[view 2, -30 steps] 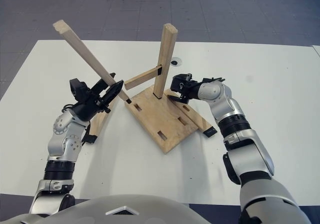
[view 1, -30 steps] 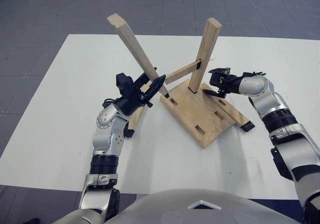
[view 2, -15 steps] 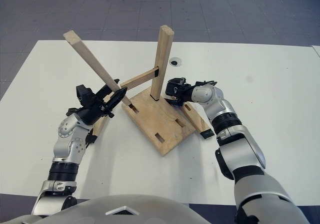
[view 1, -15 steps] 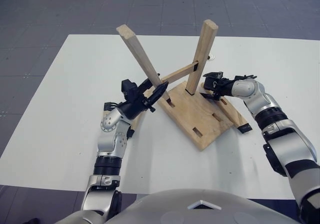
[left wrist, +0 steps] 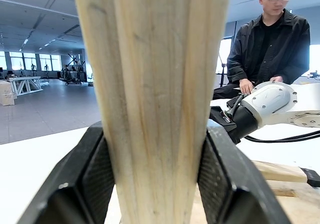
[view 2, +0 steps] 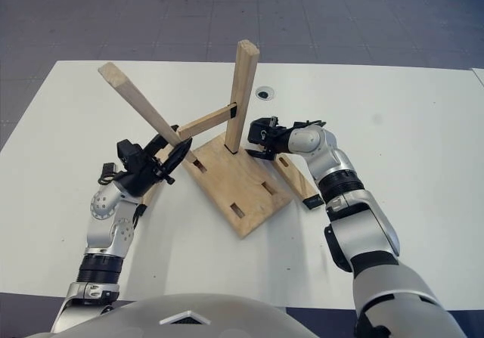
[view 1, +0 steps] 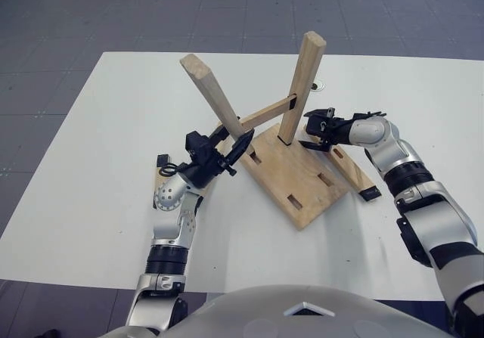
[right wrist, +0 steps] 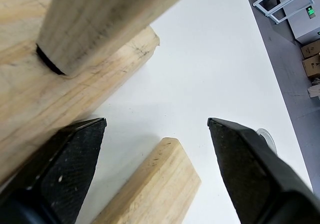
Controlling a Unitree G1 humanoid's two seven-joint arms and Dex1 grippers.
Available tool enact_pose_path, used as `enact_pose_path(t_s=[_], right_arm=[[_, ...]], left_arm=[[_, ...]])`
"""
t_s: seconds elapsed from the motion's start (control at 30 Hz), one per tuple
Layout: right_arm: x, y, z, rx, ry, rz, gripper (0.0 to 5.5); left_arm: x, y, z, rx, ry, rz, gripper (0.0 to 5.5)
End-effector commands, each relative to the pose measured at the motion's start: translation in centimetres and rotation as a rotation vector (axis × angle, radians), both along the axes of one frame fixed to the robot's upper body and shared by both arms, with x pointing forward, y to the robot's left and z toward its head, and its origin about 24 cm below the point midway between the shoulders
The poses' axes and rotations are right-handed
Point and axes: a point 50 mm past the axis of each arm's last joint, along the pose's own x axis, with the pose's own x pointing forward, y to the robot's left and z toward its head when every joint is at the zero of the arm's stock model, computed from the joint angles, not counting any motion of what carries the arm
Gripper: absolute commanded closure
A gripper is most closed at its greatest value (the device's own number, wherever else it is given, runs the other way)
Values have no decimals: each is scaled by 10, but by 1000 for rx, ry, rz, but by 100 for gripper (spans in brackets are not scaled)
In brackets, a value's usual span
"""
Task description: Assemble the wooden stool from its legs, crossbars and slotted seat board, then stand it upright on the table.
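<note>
The slotted seat board (view 1: 302,183) lies on the white table, propped at a tilt. One leg (view 1: 301,81) stands upright in it, with a crossbar (view 1: 265,114) joining it to a second, leaning leg (view 2: 140,103). My left gripper (view 1: 238,143) is shut on the leaning leg low down, near a slot at the board's left edge; its pads (left wrist: 97,174) press both sides of the wood (left wrist: 150,98). My right gripper (view 2: 261,137) is open at the foot of the upright leg (right wrist: 100,18), above a loose leg (right wrist: 155,194) lying on the table.
The loose leg (view 1: 352,173) lies beside the board's right side, its black tip toward the front. Another wooden piece (view 2: 147,194) lies by my left forearm. A small round hole (view 2: 263,93) is in the table behind the stool parts.
My left gripper has lowered the leaning leg. My right gripper has moved left to the upright leg's foot. The board assembly shifted slightly left.
</note>
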Motion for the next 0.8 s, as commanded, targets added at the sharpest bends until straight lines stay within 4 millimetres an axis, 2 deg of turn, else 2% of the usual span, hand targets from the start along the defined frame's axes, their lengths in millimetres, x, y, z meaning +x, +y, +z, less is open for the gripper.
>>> enact_pose_path(t_s=[0.03, 0.53, 0.8], right_arm=[[-2, 8, 0, 26, 19, 16, 174], [1, 9, 5, 16, 54, 57, 174], [3, 6, 8, -2, 47, 76, 174]], left_arm=[[-5, -7, -4, 4, 2, -12, 345], [-15, 6, -34, 26, 55, 7, 345], [-11, 10, -46, 58, 93, -67, 345]])
